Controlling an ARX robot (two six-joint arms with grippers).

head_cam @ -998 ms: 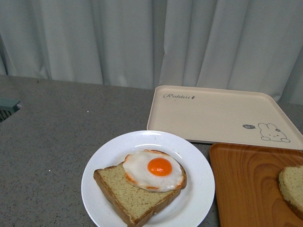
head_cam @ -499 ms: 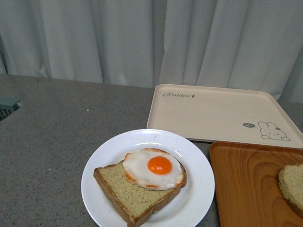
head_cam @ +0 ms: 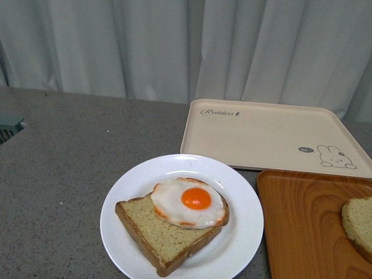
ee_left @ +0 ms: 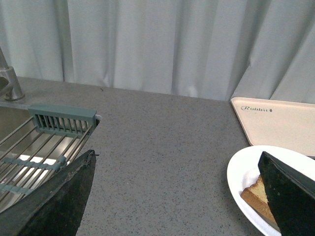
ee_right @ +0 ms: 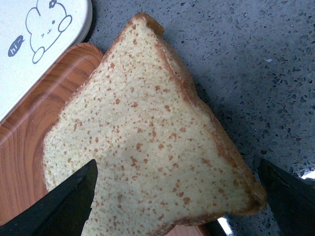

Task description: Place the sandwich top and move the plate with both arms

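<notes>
On wooden tray (ee_right: 29, 128): bare bread slice (ee_right: 147, 132), right pincer (ee_right: 177, 169) spread over it; left pincer (ee_left: 175, 162) spread near plate (ee_left: 236, 169) on worktop (ee_left: 162, 128).

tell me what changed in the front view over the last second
Nothing was moved, gripped or released. The whole scene sits slightly higher in frame, so the camera likely shifted. Egg-topped slice stays on the plate, sandwich top on the wooden tray.

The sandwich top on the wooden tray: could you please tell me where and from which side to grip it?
Grip the sandwich top by opposite crust edges, from above: it lies flat on the wooden tray, overhanging its rim, and the open right tool hangs astride it.
</notes>
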